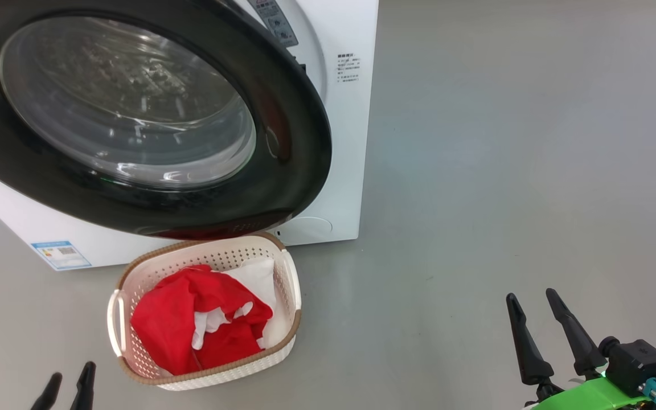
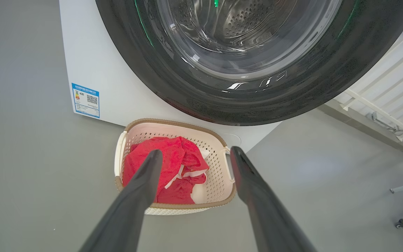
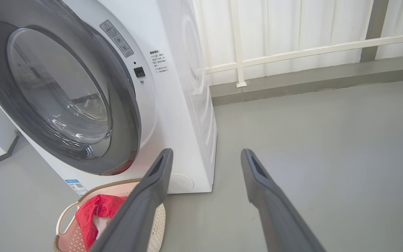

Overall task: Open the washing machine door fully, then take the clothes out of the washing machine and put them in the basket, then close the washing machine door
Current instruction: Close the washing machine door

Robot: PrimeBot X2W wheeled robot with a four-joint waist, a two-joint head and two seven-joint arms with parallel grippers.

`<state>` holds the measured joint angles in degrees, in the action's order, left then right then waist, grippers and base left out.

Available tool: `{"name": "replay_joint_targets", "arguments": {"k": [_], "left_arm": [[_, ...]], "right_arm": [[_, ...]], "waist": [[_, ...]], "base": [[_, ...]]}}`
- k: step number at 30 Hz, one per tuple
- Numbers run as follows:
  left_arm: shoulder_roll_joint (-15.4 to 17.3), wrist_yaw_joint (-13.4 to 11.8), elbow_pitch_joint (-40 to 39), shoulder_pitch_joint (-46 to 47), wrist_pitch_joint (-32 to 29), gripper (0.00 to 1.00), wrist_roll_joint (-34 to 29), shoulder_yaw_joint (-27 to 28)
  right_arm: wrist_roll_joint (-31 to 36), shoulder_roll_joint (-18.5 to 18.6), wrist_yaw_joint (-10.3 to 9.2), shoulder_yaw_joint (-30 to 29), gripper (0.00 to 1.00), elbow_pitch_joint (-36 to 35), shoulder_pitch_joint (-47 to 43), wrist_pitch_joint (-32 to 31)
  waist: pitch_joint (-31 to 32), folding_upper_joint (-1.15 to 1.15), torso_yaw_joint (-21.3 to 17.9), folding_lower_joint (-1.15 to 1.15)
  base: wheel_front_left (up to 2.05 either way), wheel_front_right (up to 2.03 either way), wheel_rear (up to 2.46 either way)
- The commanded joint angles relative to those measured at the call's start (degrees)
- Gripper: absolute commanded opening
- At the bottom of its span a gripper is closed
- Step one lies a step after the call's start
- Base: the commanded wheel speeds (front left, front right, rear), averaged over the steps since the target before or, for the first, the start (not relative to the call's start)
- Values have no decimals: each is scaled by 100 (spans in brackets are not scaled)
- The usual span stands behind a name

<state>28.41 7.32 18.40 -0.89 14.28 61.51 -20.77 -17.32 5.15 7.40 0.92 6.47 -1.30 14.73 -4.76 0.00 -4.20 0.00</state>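
Left pincer [image 1: 72, 371], right pincer [image 1: 531, 295] agape, empty; basket [image 1: 222, 257] of clothes [image 1: 180, 319] below door [image 1: 285, 114], railing [image 3: 292, 50] behind

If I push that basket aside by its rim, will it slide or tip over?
The basket will probably slide: it sits flat on smooth grey floor and looks like thin perforated plastic, so light. Tipping seems unlikely, since it is low and wide. The clothes are a soft heap that may shift inside.
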Motion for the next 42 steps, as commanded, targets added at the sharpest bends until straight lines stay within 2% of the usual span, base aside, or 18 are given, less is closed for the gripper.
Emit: {"name": "replay_joint_targets", "arguments": {"k": [1,10,11,15,20,30,42], "left_arm": [[62,17,-20,146,70,100,-390,413],[-742,17,-321,-209,71,100,-2513,1438],[-742,17,-321,-209,71,100,-2513,1438],[-1118,17,-582,-348,71,100,-3238,1914],[-1409,17,-888,-469,72,100,-3924,2249],[-1755,17,-1041,-548,72,100,-4285,2534],[-1813,17,-1217,-512,72,100,-4311,2621]], "right_arm": [[-14,58,9,90,100,-159,-24,27],[-25,75,9,48,100,-169,-80,27],[-25,75,9,48,100,-169,-80,27],[-34,80,9,23,100,-170,-115,27],[-33,83,9,10,100,-177,-147,27],[32,104,9,45,100,-87,-214,27],[63,101,9,15,100,-159,-224,27]], "waist": [[15,0,4,0],[87,0,-8,0],[87,0,-8,0],[113,0,1,0],[113,0,12,0],[129,0,28,0],[136,0,34,0]], "base": [[0,0,0],[0,0,0],[0,0,0],[0,0,0],[0,0,0],[0,0,0],[0,0,0]]}}
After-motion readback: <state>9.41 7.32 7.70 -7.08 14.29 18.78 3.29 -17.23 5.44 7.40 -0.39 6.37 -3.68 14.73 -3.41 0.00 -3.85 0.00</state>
